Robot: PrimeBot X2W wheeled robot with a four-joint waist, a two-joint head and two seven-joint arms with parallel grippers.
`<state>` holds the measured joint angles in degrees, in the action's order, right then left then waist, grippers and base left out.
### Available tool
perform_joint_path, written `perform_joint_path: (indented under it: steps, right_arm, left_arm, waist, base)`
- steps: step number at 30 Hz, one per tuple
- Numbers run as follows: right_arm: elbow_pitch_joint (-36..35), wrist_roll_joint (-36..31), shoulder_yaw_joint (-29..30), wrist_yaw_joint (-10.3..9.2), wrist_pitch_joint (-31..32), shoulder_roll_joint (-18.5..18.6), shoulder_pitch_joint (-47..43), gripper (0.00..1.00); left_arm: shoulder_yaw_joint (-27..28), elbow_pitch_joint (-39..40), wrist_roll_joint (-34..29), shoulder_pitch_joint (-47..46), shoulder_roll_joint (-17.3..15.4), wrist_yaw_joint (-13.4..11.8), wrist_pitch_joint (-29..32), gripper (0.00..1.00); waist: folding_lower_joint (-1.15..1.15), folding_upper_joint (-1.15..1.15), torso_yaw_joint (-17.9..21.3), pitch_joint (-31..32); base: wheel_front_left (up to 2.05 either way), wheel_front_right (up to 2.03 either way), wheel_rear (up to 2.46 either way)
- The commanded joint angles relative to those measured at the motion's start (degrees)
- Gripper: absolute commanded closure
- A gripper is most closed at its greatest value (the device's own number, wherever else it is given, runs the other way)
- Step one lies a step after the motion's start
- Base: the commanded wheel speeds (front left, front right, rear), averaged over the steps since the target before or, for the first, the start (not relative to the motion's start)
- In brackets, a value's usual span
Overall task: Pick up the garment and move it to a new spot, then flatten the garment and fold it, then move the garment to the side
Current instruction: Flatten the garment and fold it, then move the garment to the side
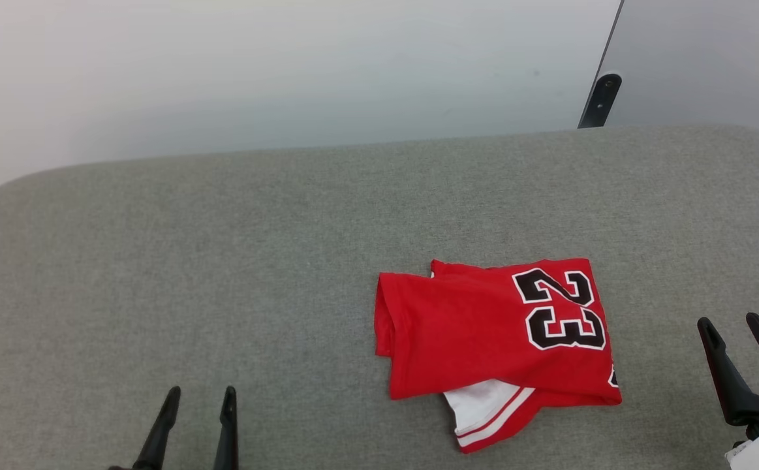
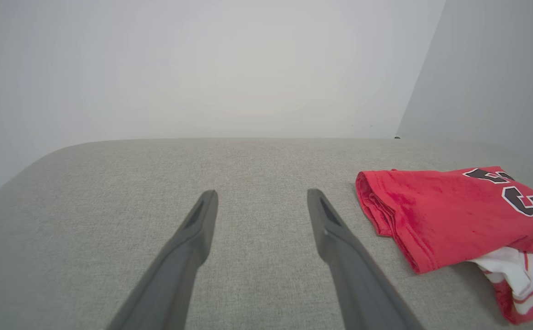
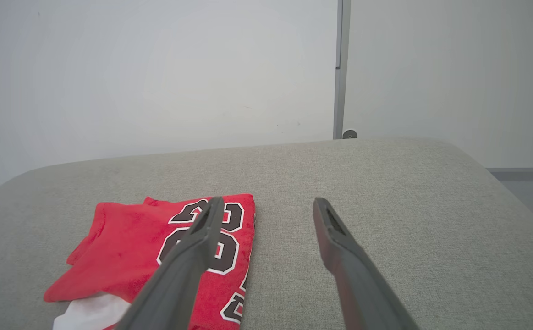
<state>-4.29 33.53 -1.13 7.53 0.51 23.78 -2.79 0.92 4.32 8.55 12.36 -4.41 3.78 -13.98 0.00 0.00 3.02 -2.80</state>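
Note:
The garment (image 1: 483, 326) is a red T-shirt folded into a compact bundle on the grey padded surface, right of centre. A black-and-white "23" shows on its top and a white sleeve with red stripes pokes out at its near edge. My left gripper (image 1: 200, 395) stands open at the lower left, well to the left of the garment, nothing between its fingers. My right gripper (image 1: 731, 324) is open at the lower right, just right of the garment and apart from it. The left wrist view shows the garment (image 2: 454, 215) to the right of my open left gripper (image 2: 261, 195); the right wrist view shows the garment (image 3: 138, 247) left of my open right gripper (image 3: 268, 201).
The grey padded surface (image 1: 222, 261) has rounded far corners and wide bare room left of the garment. A pale wall (image 1: 288, 65) stands behind it, with a dark post (image 1: 600, 98) at the far right.

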Motion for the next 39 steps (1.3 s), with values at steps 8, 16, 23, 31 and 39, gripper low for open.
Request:
perform_joint_path:
  steps: [8, 16, 23, 31, 39]
  right_arm:
    - [-0.7, -0.5, 0.5, -0.10, 0.7, -0.4, -0.6, 0.00]
    - [-1.2, -1.0, -0.9, -0.10, 1.8, -0.1, 1.2, 0.00]
    - [-0.8, -0.9, -4.6, -0.10, 7.7, 2.2, 5.9, 0.00]
    - [1.9, -0.3, -9.8, -0.10, 24.0, 5.5, 18.2, 0.00]
    - [8.6, 4.7, -15.4, -0.10, 45.5, 9.9, 29.5, 0.00]
  left_arm:
    - [-0.5, 0.1, 0.3, -0.6, -0.1, -0.7, 0.1, 0.00]
    - [-1.4, 0.4, 0.2, -1.8, -0.1, -0.9, 0.2, 0.00]
    - [-3.0, -0.1, 0.5, -4.4, 0.3, -1.1, -0.2, 0.00]
    - [-5.2, -2.2, 0.5, -10.8, 0.7, -0.7, -0.8, 0.00]
    - [-6.6, -5.5, 0.0, -15.9, 0.9, 0.0, -1.2, 0.00]
  waist:
    - [0.00, 0.00, -0.2, -0.2]
    - [0.00, 0.00, -0.3, -1.1]
    - [0.00, 0.00, -1.4, -3.2]
    - [0.00, 0.00, -3.2, -9.4]
    - [0.00, 0.00, -5.3, -14.2]
  base:
    - [0.00, 0.00, 0.00]
    - [0.00, 0.00, 0.00]
    - [0.00, 0.00, 0.00]
    - [0.00, 0.00, 0.00]
    - [0.00, 0.00, 0.00]
